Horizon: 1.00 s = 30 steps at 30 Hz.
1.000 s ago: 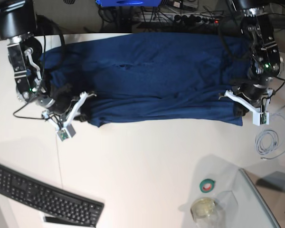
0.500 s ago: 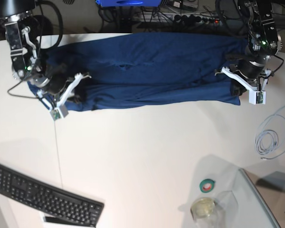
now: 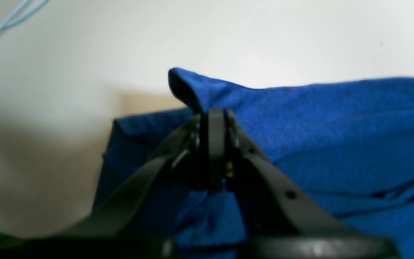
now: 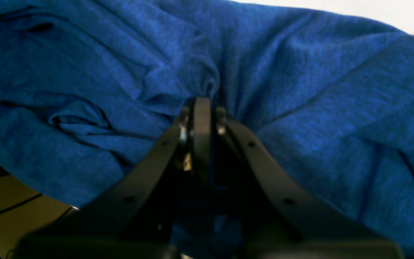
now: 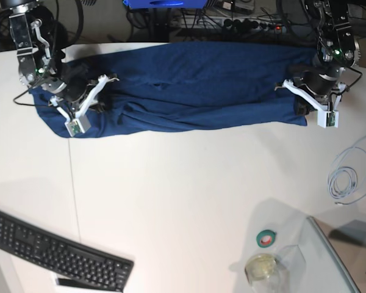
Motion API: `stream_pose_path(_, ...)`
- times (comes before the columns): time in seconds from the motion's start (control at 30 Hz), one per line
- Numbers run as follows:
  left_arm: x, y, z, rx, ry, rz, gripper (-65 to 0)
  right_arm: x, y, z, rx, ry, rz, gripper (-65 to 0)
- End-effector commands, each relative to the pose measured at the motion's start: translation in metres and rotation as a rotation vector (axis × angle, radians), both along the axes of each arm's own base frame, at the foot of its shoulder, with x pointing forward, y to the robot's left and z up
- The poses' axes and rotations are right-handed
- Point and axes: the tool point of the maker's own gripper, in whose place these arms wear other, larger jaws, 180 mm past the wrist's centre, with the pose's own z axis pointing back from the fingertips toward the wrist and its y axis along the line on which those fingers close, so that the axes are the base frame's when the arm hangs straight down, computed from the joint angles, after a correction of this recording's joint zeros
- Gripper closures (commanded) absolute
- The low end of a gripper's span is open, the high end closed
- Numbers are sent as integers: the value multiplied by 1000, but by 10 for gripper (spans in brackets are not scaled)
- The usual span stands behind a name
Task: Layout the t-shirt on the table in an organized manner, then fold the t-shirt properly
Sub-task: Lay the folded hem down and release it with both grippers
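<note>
T-shirt [image 5: 189, 85] fabric sits pinched between both arms' closed jaws, one at each end.

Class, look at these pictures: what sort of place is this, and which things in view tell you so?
Probably a robotics lab or workshop bench: two robot arms grip a t-shirt on a white table, with a keyboard, a coiled cable and a roll of tape nearby.

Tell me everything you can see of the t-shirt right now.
The t-shirt is plain dark blue soft knit fabric with no print, stretched into a long wrinkled band across the far part of the white table, apparently folded lengthwise. Creases run along its length. The left gripper is shut on one end, with a fabric corner poking above the jaws. The right gripper is shut on the bunched other end.
</note>
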Motion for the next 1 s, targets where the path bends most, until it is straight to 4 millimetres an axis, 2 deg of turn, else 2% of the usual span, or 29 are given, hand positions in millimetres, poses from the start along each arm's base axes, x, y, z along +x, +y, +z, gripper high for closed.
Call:
stream_pose_path(0.0, 4, 3, 10, 16, -34, -6, 0, 10, -2, 11, 9, -45, -10, -2)
stream_pose_path(0.13, -9, 4, 10, 29, -14, -19, 0, 5, -2, 8, 9, -34, -10, -2)
stream_pose_path(0.23, -11, 5, 12, 38, -16, -22, 0, 6, 2, 17, 16, -57, -3, -2)
stream_pose_path(0.4, -12, 22, 23, 63, -34, 16, 0, 5, 5, 23, 21, -73, 4, -2)
stream_pose_path(0.53, -11, 17, 21, 67, -27, -27, 0, 3, 4, 21, 20, -65, 1, -2)
stream_pose_path(0.83, -27, 15, 12, 62, 18, -47, 0, -4, 3, 15, 17, -41, 0, -11)
stream_pose_path(0.9, -29, 15, 11, 62, 23, -49, 0, -6, 3, 12, 16, -31, -2, -36)
stream_pose_path(0.97, -29, 14, 11, 61, 25, -51, 0, -7, 3, 11, 18, -28, -5, -98)
